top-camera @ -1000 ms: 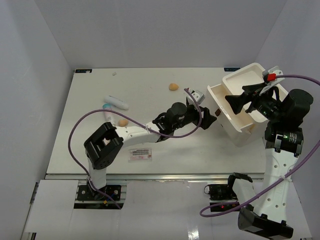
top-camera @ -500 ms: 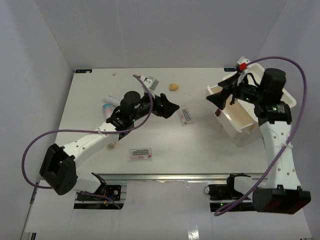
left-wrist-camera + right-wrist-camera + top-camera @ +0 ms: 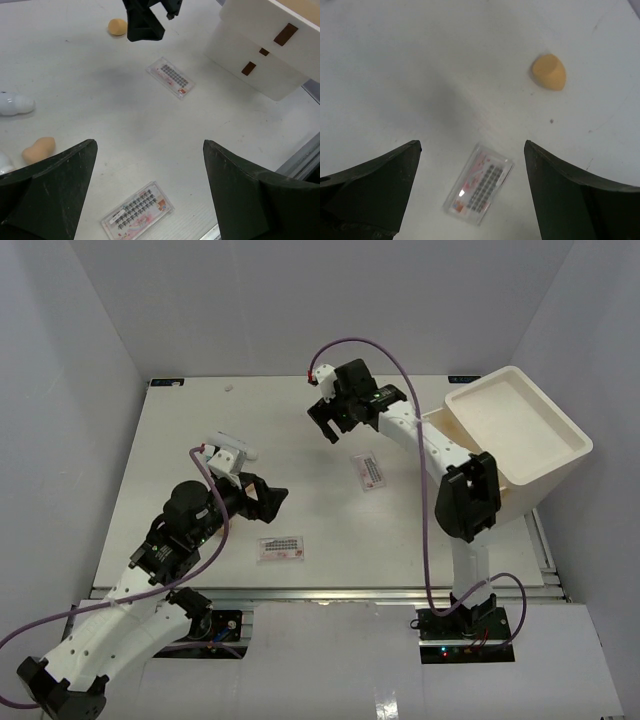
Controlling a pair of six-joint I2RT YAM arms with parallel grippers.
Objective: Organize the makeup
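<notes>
Overhead view of a white table (image 3: pixel 180 420). Since half a second ago, the left arm has pulled back from the centre toward 7 o'clock. Its left gripper (image 3: pixel 272 502) gapes wide and holds nothing. The right arm has swung from the white bin (image 3: pixel 520 430) at the 3 o'clock edge to 12 o'clock. The right gripper (image 3: pixel 325 430) is also spread wide and empty, above a tan sponge (image 3: pixel 548 71). One clear packet (image 3: pixel 372 471) stays at centre, and a second packet (image 3: pixel 282 548) lies by the 6 o'clock edge. A white tube (image 3: pixel 15 104) and a second sponge (image 3: pixel 39 149) sit toward 9 o'clock. Bare tabletop separates the two packets.
</notes>
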